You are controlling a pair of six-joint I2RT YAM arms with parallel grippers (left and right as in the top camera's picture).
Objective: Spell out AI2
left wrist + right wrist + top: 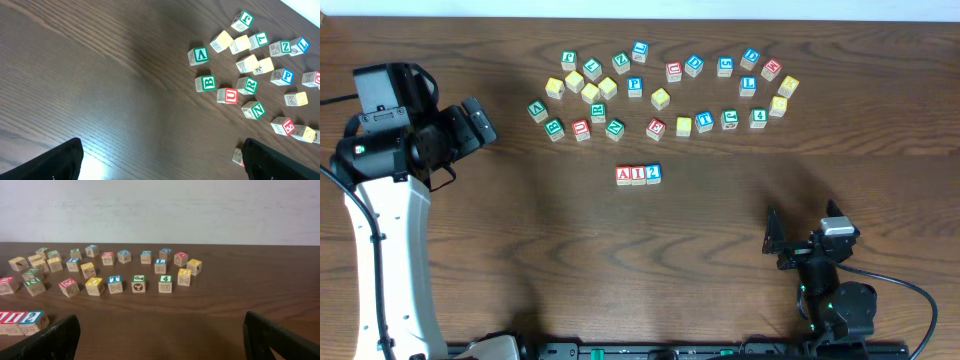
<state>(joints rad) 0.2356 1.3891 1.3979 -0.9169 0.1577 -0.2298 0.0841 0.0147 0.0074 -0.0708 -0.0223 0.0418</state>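
Overhead view: nearest the front edge of the dark wooden counter [520, 250], the right hand [775, 243] is waiting with its fingers spread wide and gripping nothing, well apart from every block. Beyond it, toward the middle of the counter, the three task blocks are sitting in a tight row, faces up: the red A [623, 174], the red I [638, 174] and the blue 2 [653, 173]. Each is touching its neighbour, and together they are reading in order as AI2. Off to one side, the left hand [480, 122] is hanging above bare wood, its fingers likewise standing wide and empty. Farther back, the spare blocks [660, 98] are lying scattered in a loose band, with green, blue, red and yellow faces mixed and none of them touching the row. Behind them a pale wall [160, 210] is closing off the scene. Judging by the row, the spelling is looking finished and both arms seem to be standing clear. Any next move is calling for little more than keeping both hands away, since a brush against one cube could be knocking the word out of line.
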